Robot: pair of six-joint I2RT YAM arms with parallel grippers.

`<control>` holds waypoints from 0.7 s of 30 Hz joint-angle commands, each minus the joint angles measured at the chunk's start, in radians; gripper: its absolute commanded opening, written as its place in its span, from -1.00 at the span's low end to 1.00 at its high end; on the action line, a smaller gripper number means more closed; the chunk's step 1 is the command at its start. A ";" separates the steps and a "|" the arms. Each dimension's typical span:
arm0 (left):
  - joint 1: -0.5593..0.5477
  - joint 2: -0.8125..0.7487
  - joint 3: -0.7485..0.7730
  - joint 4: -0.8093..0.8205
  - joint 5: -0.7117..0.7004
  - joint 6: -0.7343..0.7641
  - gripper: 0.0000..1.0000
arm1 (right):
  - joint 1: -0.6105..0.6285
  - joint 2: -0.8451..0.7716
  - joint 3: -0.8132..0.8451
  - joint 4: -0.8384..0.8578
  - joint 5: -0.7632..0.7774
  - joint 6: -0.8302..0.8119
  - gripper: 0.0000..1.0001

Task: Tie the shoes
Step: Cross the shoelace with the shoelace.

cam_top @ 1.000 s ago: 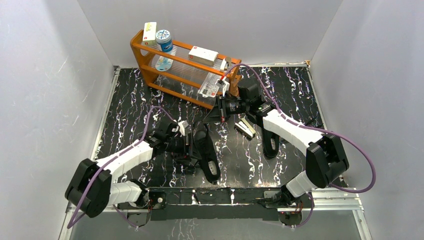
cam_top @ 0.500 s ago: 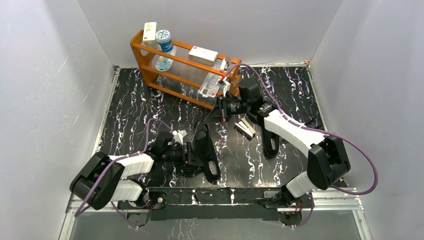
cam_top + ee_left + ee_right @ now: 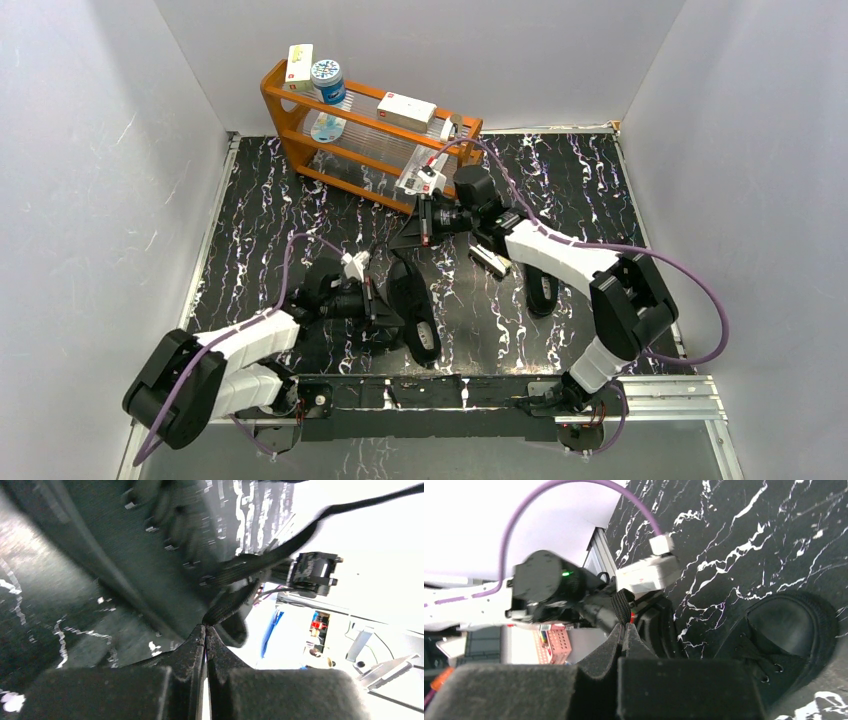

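Black marbled table (image 3: 580,170), white walls (image 3: 100,150); left pincer (image 3: 205,630), right pincer (image 3: 624,626) each clamping lace (image 3: 235,600)

You can read no word, number or brand in any view. On the orange rack (image 3: 270,96), the flat white box (image 3: 406,108) on the top shelf carries a small red mark. The small box (image 3: 299,67) at the left corner shows a red patch, and the round tin (image 3: 327,76) has a blue-and-white pattern on its lid. All of these are too small to make out. The pale blue packet (image 3: 328,127) on the shelf below is just as unclear. The small box (image 3: 490,257) on the tabletop (image 3: 580,180) shows only stripes.
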 commanded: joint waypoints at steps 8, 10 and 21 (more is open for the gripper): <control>-0.006 -0.118 0.196 -0.158 -0.052 0.102 -1.00 | 0.129 0.046 0.051 0.018 0.342 0.486 -1.00; -0.006 -0.110 0.201 -0.154 -0.050 0.119 -1.00 | 0.149 0.061 0.064 0.014 0.383 0.537 -1.00; -0.006 -0.104 0.179 -0.203 -0.085 0.180 -1.00 | 0.176 -0.022 0.056 -0.117 0.553 0.607 -1.00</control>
